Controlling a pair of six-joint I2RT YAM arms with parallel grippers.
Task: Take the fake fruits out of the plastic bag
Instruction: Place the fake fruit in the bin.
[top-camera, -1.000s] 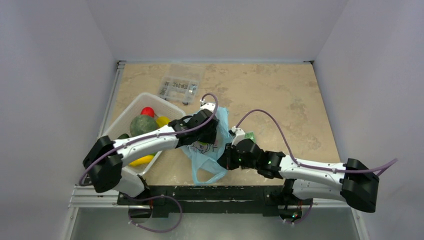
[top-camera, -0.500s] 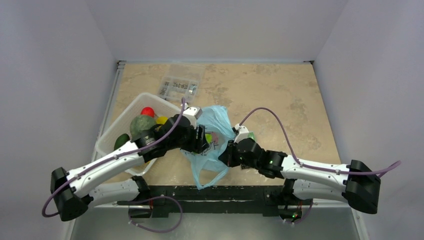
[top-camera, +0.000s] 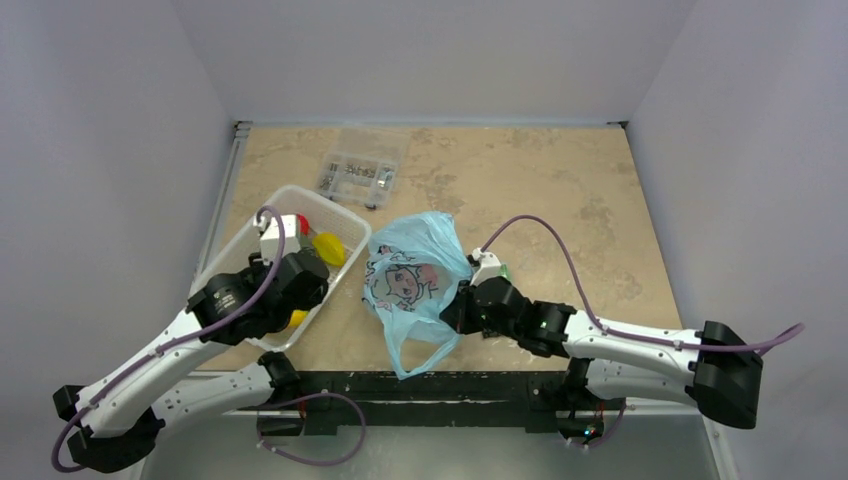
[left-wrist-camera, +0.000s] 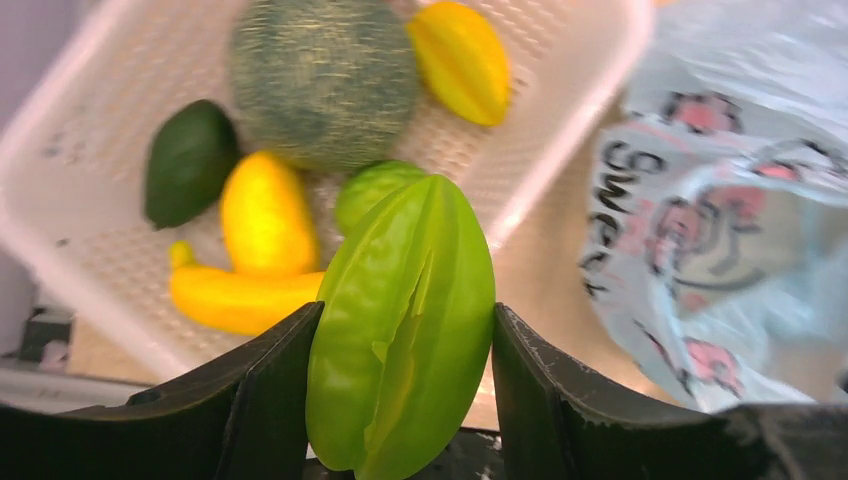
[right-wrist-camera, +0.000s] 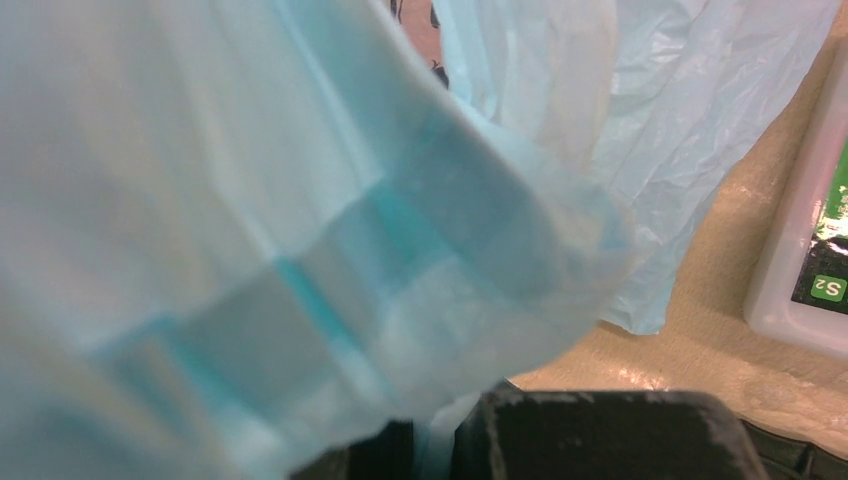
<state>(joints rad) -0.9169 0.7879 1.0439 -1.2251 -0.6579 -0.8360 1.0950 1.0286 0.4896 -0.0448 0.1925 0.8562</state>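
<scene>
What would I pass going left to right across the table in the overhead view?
basket → bag → right arm. The clear box is left out, since it sits farther back and spans both the basket and the bag.

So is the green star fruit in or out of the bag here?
Out. The left gripper holds the star fruit over the white basket, apart from the plastic bag.
</scene>
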